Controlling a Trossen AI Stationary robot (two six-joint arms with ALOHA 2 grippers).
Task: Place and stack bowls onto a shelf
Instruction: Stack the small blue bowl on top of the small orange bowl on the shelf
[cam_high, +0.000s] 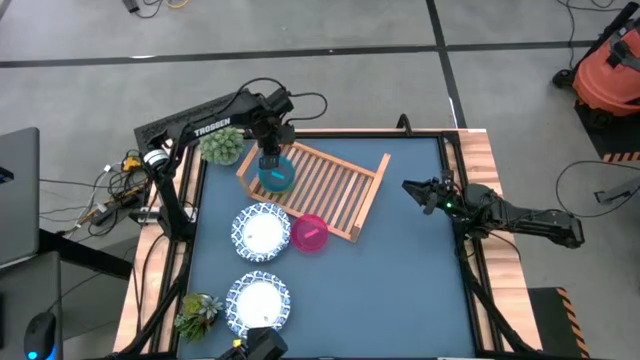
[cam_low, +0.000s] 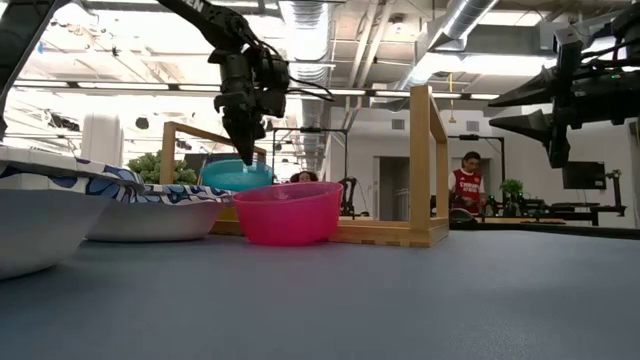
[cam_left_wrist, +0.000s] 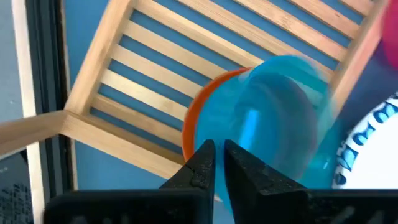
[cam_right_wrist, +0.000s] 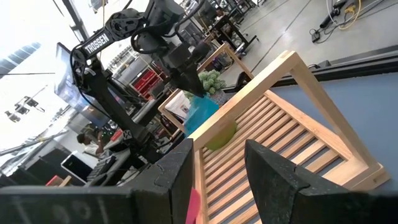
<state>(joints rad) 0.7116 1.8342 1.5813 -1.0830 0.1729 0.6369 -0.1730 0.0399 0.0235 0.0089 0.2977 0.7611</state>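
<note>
My left gripper (cam_high: 270, 158) reaches over the left end of the wooden slatted shelf (cam_high: 330, 185) and is shut on the teal bowl (cam_high: 275, 178). In the left wrist view the teal bowl (cam_left_wrist: 280, 118) is tilted over a red bowl (cam_left_wrist: 198, 115) on the slats. A green bowl (cam_right_wrist: 221, 135) shows under the teal one in the right wrist view. The magenta bowl (cam_high: 309, 235) stands on its base on the table, against the shelf's near side. Two white blue-rimmed bowls (cam_high: 262, 232) (cam_high: 260, 303) rest on the table. My right gripper (cam_high: 415, 190) is open, raised at the table's right side. My left gripper pinches the teal bowl's rim (cam_left_wrist: 233, 134) between its two fingers, one inside the bowl and one outside. The fingers (cam_low: 246, 150) come from above, pointing down. The bowl tilts above the red bowl; whether it rests in that bowl I cannot tell.
A leafy plant (cam_high: 222, 147) stands by the shelf's far left corner, close to my left arm. Another plant (cam_high: 197, 313) sits at the near left corner. The blue table top (cam_high: 400, 280) is bare to the right of the shelf. A person (cam_low: 467, 185) stands far behind.
</note>
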